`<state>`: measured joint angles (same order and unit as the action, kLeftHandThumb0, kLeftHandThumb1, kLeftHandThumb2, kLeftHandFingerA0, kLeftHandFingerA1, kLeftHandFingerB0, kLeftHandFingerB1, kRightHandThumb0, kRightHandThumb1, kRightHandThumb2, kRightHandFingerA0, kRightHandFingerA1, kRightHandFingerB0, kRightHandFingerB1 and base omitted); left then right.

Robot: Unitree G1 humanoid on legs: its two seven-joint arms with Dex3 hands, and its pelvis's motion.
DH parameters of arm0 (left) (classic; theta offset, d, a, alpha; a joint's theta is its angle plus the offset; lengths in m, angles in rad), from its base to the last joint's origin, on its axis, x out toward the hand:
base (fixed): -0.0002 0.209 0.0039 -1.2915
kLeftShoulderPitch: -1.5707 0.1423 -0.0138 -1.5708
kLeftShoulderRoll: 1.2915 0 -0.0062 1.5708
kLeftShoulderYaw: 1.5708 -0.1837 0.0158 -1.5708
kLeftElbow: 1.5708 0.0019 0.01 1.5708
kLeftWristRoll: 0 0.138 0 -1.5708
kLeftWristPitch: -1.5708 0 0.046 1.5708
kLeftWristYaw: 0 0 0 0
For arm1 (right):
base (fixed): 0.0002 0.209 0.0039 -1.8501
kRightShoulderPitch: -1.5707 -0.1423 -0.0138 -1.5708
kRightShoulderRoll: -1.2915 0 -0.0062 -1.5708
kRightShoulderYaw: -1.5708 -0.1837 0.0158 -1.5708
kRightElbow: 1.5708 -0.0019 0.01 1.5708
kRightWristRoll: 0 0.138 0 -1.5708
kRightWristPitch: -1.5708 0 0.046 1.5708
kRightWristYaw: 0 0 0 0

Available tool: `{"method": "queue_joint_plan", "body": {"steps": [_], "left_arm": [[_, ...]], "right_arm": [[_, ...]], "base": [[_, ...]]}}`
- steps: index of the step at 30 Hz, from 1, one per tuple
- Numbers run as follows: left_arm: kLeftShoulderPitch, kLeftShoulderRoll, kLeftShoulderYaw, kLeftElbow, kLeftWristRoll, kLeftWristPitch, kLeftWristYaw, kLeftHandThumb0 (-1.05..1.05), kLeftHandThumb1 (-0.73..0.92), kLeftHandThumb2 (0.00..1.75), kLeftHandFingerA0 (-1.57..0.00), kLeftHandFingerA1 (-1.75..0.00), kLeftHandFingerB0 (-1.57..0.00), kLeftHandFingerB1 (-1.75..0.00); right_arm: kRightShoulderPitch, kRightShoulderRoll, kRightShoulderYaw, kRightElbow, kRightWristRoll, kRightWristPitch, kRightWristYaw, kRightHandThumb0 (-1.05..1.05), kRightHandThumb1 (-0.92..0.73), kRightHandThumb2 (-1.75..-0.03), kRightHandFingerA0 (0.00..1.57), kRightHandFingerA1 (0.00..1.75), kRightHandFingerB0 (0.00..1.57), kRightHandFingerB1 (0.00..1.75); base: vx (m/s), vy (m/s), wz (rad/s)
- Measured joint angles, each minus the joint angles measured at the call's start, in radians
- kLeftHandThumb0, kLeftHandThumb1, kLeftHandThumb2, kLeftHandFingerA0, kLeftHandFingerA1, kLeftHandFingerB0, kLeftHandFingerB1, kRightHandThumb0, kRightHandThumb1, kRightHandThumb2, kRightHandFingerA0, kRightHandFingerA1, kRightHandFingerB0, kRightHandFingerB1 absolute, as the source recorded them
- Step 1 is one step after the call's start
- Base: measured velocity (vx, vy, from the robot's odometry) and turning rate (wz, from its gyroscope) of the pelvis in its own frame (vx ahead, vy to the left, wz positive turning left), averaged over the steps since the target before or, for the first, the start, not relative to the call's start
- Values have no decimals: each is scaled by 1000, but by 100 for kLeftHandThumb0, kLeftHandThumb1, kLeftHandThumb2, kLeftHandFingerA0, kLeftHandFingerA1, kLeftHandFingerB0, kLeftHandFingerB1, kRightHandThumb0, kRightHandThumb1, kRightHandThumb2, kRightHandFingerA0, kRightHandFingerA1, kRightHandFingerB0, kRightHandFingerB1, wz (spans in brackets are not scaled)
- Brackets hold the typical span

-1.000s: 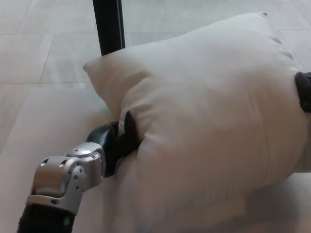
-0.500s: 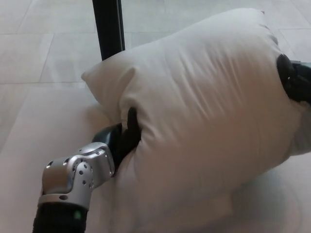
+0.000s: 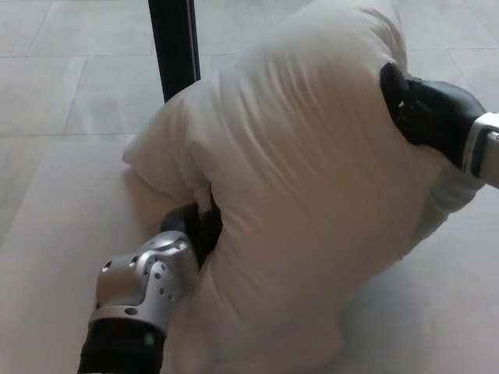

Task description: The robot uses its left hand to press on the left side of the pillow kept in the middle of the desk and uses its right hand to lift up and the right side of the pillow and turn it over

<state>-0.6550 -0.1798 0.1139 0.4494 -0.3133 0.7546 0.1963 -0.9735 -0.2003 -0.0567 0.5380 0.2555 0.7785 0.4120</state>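
1. Since a second ago I see the pillow (image 3: 312,179) has risen: its right side, which lay low at the picture's edge, is now tipped up and rolling over toward the left, and the right robot hand (image 3: 425,113) has come further into view, higher up.
2. On the left, the left robot hand (image 3: 199,226) stays buried in the pillow's left edge. Only dark fingers (image 3: 207,214) show, sunk into the fabric, so I cannot tell whether they are spread or curled. I judge it is there as an anchor, pinning that side to the desk (image 3: 54,202) so the pillow pivots rather than slides.
3. In the middle, the pillow stands bunched and steep on the desk, creased around the pressing point, roughly halfway through the turn by my reckoning.
4. On the right, the right robot hand presses against the raised upper right side, apparently clamped on the pillow; the fabric dents around it. Its thumb and the underside grip are hidden.
5. The pillow's top corner is cut off by the frame, and a black post (image 3: 175,43) stands behind.
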Motion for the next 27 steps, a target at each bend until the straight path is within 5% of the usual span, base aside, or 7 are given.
{"method": "queue_joint_plan", "body": {"steps": [6, 7, 9, 10, 11, 20, 27], "left_arm": [[12, 26, -79, 6, 45, -48, -3, -75, 91, 67, -60, -71, -59, -56], [15, 27, -90, 6, 52, -56, -3, -37, 54, 114, -2, -52, 0, -49], [21, 37, -141, 3, 82, -85, 0, -82, 92, 71, -16, -49, -24, -41], [22, 41, -160, 3, 95, -92, 2, -85, 69, 106, -20, -57, -6, -38], [23, 41, -175, 3, 105, -98, 5, -89, 85, 66, -28, -51, -6, -26], [86, 14, -206, -29, 152, -170, 35, -86, 66, 105, -31, -60, -6, -32], [114, -14, -171, -35, 154, -208, 42, -87, 73, 62, -34, -55, 0, -12]], "right_arm": [[-5, 0, 58, -6, -35, 11, -21, -73, -41, -88, 0, 33, 8, 30], [-5, 0, 65, -6, -39, 12, -23, -71, -40, -86, 0, 33, 6, 35], [-5, 0, 81, -6, -59, 14, -35, -79, -49, -56, 0, 42, 7, 33], [-5, 0, 87, -6, -64, 14, -40, -68, -39, -85, 0, 49, 4, 35], [-5, 0, 99, -6, -71, 16, -44, -39, -14, -83, 6, 58, 0, 52], [-4, 16, 216, -5, -155, 19, -93, -69, -44, -53, 29, 80, 11, 38], [-4, 47, 243, 4, -209, 17, -132, -78, -38, -71, 34, 99, 4, 45]], "base": [[0, 0, 0], [0, 0, 0], [0, 0, 0], [0, 0, 0], [0, 0, 0], [0, 0, 0], [0, 0, 0]]}}
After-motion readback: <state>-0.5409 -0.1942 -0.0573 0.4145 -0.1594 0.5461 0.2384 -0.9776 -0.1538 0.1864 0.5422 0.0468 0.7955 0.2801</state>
